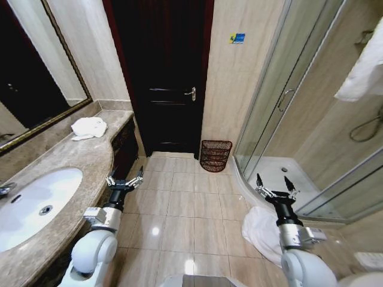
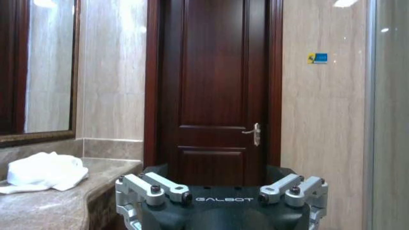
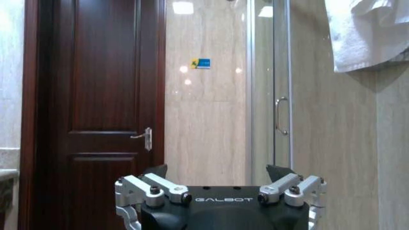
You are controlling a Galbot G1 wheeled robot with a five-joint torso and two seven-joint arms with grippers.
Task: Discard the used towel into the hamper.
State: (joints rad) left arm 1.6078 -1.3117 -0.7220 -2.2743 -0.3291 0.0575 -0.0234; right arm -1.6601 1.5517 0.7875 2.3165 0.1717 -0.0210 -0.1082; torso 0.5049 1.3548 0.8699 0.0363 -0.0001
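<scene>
A crumpled white towel (image 1: 88,127) lies on the marble counter (image 1: 78,158) by the far wall, also seen in the left wrist view (image 2: 45,172). Another white towel (image 1: 260,230) is heaped on the tiled floor beside my right arm. The hamper (image 1: 215,155), a dark reddish-brown openwork basket, stands on the floor against the wall between the door and the shower. My left gripper (image 1: 124,179) hovers open by the counter's front edge, well short of the counter towel. My right gripper (image 1: 275,185) is open above the shower's curb. Both are empty.
A white sink (image 1: 33,206) is set into the counter at near left, under a mirror (image 1: 30,72). A dark wooden door (image 1: 164,78) is shut straight ahead. The glass shower enclosure (image 1: 299,119) fills the right, with a towel hanging (image 3: 364,33) high up. Open tiled floor (image 1: 179,203) lies between.
</scene>
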